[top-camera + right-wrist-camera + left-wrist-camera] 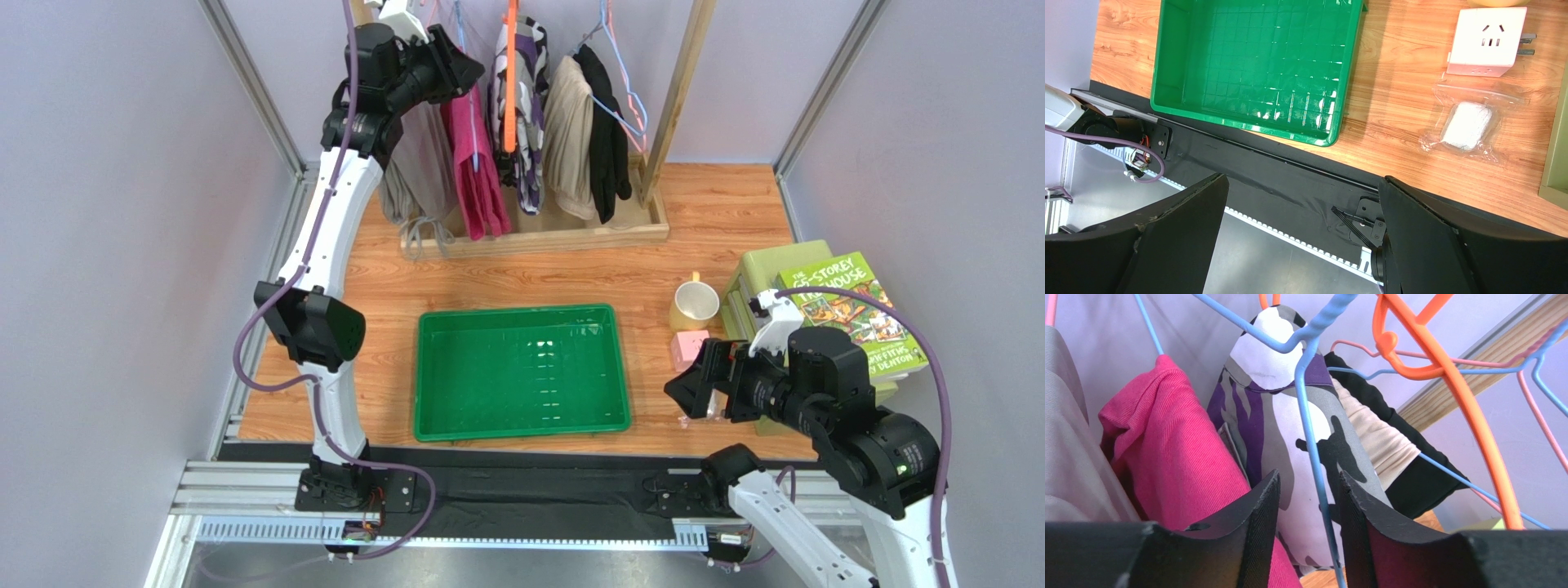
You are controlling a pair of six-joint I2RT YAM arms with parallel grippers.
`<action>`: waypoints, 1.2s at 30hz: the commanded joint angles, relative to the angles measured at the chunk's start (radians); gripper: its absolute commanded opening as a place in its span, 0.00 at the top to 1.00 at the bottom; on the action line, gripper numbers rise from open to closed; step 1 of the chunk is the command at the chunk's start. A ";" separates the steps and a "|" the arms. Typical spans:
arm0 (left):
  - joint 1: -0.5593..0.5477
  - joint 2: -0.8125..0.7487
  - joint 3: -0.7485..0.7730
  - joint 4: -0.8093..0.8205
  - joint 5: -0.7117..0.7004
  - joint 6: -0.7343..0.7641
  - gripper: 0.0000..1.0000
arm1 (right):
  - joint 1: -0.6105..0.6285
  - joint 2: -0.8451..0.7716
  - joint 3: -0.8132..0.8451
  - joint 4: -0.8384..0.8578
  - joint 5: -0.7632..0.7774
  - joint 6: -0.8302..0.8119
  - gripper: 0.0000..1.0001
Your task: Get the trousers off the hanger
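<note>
1. Nothing is off yet. The trousers (1168, 453) hang on the rack (552, 230) beyond the tray's (528, 431) far edge, toward its left end, between a grey garment (1069, 447) and a patterned one (1272, 416).
2. The left gripper (1309, 484) is up at the rack, past the tray's far-left corner. Its jaws stand at a narrow gap with a light-blue wire of the hanger (1322, 320) running between them. The gap is wider than the wire, so I judge it bracketed, not pinched.
3. The right gripper (1303, 180) hovers high by the tray's near-right corner, jaws spread wide and holding nothing.
4. Left to do, as I judge it: close on the hanger, lift it off the rail, slide the trousers free, and probably set them in the tray.
5. Hard to make out:
   - Where the bracketed wire meets the trousers is hidden by the fingers and cloth, so it is not certain that this wire carries them.
   - A second blue wire runs to the trousers' top fold, and more cross behind the orange hanger (1444, 373).
   - The rail and the hooks on it are cut off in both views.
   - From above, the left arm covers the trousers' top.
</note>
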 commanded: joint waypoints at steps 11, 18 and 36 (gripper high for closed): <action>0.055 -0.011 0.029 0.074 0.065 -0.188 1.00 | -0.002 -0.023 0.077 -0.040 0.007 -0.004 0.00; 0.055 -0.076 0.072 0.052 0.123 -0.222 1.00 | 0.000 -0.038 0.079 -0.043 -0.013 0.008 0.00; 0.057 -0.213 0.150 -0.014 0.197 -0.265 1.00 | 0.002 -0.058 0.072 -0.052 -0.039 0.014 0.00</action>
